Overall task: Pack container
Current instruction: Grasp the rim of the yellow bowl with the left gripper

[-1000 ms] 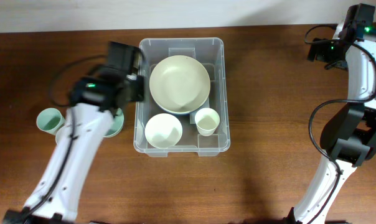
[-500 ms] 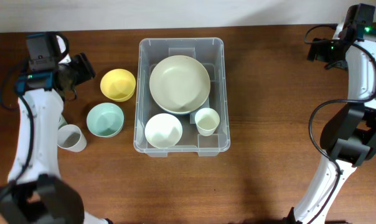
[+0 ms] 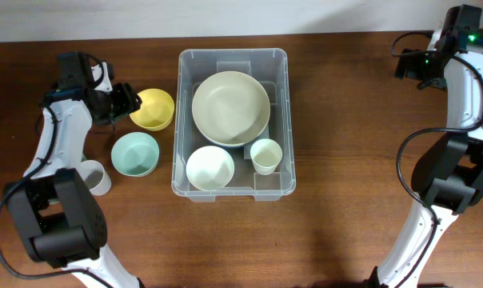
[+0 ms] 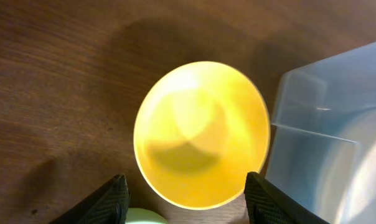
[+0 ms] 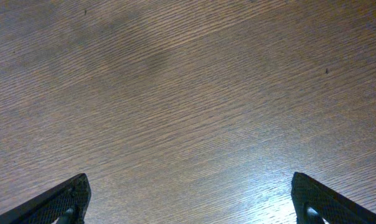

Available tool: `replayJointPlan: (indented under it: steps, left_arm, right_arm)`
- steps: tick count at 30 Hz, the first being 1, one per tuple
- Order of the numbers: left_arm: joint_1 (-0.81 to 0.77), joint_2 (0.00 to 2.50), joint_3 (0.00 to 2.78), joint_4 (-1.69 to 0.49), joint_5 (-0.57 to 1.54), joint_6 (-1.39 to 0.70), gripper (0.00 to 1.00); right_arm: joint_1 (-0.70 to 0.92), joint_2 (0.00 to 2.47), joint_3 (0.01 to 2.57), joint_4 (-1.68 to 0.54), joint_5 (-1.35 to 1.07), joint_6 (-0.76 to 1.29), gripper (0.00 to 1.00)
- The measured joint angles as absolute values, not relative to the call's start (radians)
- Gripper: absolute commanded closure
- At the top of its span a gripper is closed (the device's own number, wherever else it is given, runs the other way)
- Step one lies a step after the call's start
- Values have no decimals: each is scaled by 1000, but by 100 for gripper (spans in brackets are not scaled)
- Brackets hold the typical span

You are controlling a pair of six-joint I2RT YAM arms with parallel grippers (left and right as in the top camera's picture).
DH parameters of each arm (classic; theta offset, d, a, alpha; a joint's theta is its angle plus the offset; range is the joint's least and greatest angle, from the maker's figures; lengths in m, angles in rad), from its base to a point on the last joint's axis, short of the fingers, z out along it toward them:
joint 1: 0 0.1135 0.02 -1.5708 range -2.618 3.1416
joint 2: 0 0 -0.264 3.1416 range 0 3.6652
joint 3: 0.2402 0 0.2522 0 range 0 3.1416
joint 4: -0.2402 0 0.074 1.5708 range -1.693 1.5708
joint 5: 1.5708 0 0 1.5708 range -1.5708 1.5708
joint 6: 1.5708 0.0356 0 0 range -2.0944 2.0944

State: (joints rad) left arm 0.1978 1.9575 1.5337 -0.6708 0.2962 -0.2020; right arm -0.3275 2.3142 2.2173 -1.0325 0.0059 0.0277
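Dark wood table. Container sits centre-left on it, flat on its base, mouth up. Its long axis runs far-to-near in the overhead view, w/ short sides at far & near ends.

Inside: big cream bowl fills the far half, upright. White bowl is in the near-left corner. Small cream cup is near-right, upright, just beside both bowls. Bare base shows mainly along the right wall.

Outside, by the container's left wall: teal bowl & yellow bowl, yellow one farther back & just beside the wall. The two are close; can't tell if touching. Grey-white cup lies further left.

L gripper is at the yellow bowl's left side, jaws wide, a finger each side of the bowl's rim in wrist view, nothing gripped. Only the container wall stands btwn that bowl & the inside.

R gripper is well apart at far right, jaws spread fully over bare wood, empty.
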Motion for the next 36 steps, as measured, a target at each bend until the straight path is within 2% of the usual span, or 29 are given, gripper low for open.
replayJointPlan:
  steps: [18,20,26,31,36]
  left_arm:
    - [198,2064,1534,-647,261,-202,41]
    - [198,2083,1534,-639,257,-202,44]
    - [198,2140,1533,-636,253,-199,65]
    - [198,2140,1534,-631,250,-195,68]
    - [198,2140,1534,-630,250,-194,78]
  right_arm:
    - [-327,2314,2217,-1032,6,27,1]
    - [-327,2314,2217,-1032,6,28,1]
    - [-327,2314,2217,-1032,6,27,1]
    - [-327,2314,2217,-1032,6,28,1]
    - [-327,2314,2217,-1032,6,28,1]
